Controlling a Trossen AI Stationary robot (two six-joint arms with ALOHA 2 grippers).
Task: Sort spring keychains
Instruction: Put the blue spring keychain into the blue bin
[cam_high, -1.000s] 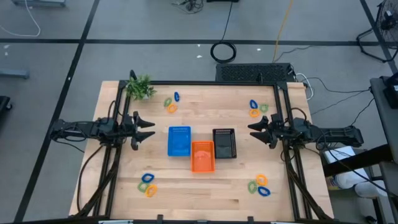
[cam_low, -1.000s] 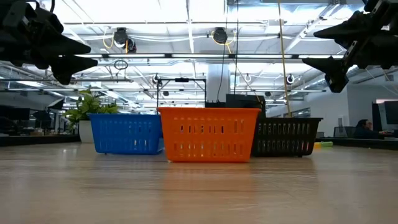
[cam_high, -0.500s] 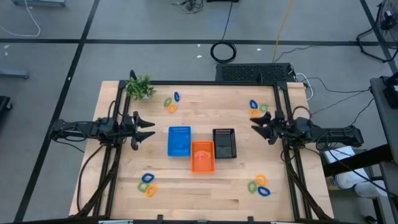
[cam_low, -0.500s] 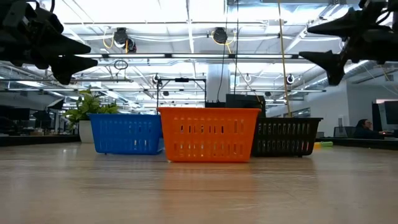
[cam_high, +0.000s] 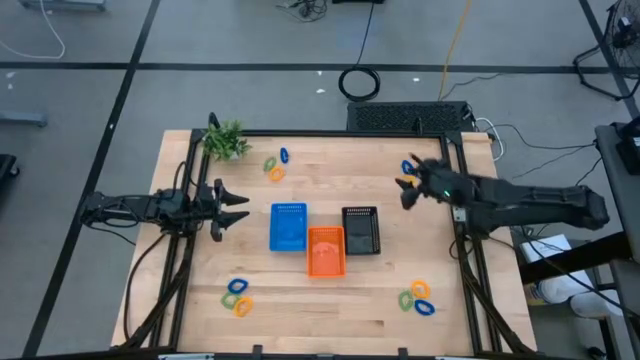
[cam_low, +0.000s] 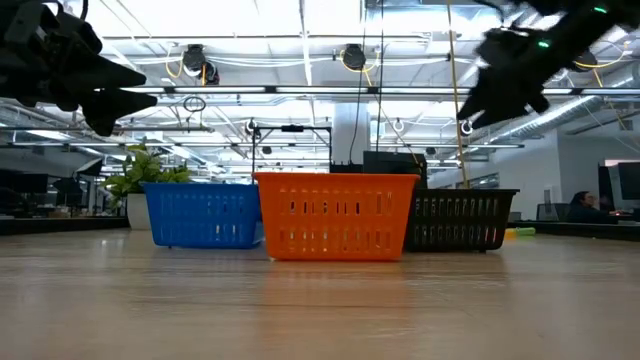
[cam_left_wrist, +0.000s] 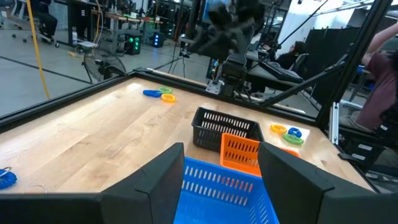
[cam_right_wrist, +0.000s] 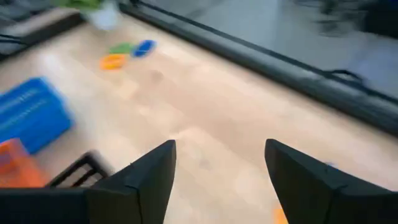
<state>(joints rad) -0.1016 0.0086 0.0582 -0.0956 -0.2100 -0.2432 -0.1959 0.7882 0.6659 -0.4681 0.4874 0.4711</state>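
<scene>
- While my left gripper waits open and empty beside the blue basket, my right gripper, open and empty, hovers by the far-right spring keychains.
- I see other keychain clusters at the remaining table corners.

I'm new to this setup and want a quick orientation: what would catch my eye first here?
Three small baskets sit together mid-table: the blue basket, orange basket and black basket. Clusters of spring keychains lie near each corner of the table. The right gripper, open, hovers by the far-right cluster, while the left gripper waits open at the table's left side.
</scene>
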